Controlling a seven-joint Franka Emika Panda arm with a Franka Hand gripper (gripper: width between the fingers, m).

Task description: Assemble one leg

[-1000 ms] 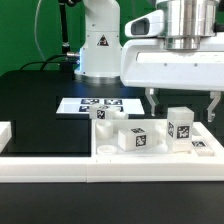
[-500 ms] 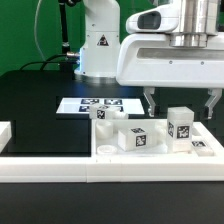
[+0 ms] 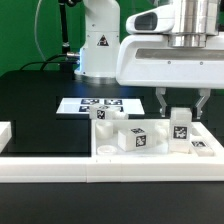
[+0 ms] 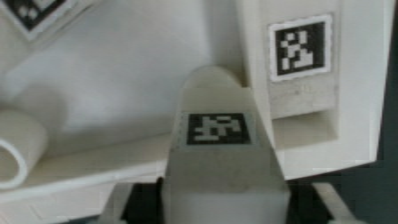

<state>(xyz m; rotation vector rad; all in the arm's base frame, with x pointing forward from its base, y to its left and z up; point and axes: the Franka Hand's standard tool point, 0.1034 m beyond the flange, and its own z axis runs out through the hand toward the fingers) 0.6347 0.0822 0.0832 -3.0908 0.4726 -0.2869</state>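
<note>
A white leg (image 3: 180,127) with square tags stands upright at the exterior view's right, on the large flat white panel (image 3: 110,152). My gripper (image 3: 181,112) is lowered around its top, one finger on each side. In the wrist view the same leg (image 4: 222,130) runs up between the fingers (image 4: 125,195), and the jaws are closed on it. Another leg (image 3: 137,138) lies on the panel to the left, and a third (image 3: 103,115) lies behind it.
The marker board (image 3: 88,104) lies on the black table behind the panel. The robot base (image 3: 97,40) stands at the back. A white block (image 3: 4,133) sits at the exterior view's left edge. A round socket (image 4: 15,145) shows on the panel in the wrist view.
The gripper's fingers have come closer together around the upright leg. The leg has turned a little.
</note>
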